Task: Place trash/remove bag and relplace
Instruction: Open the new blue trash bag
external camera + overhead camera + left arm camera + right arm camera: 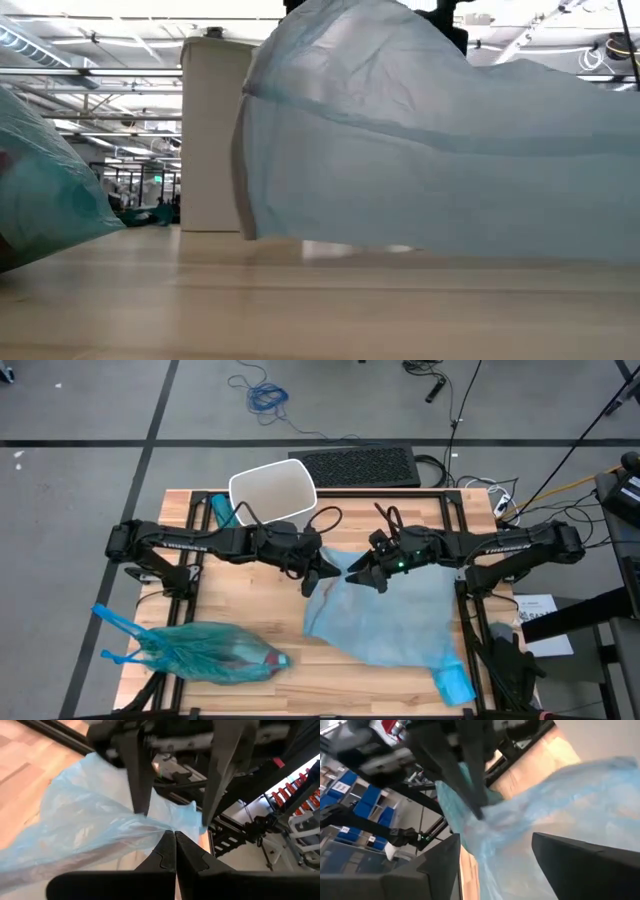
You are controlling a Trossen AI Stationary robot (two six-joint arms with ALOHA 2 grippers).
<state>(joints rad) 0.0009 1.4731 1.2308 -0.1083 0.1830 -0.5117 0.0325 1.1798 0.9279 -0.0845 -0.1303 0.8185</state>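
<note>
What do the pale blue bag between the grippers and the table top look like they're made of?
The pale blue bag looks like thin plastic film: it is translucent, wrinkled, and drapes in soft folds where the left gripper pinches its edge. The table top looks like light wood, probably jointed planks with a smooth matte finish: parallel strips and grain lines show.
</note>
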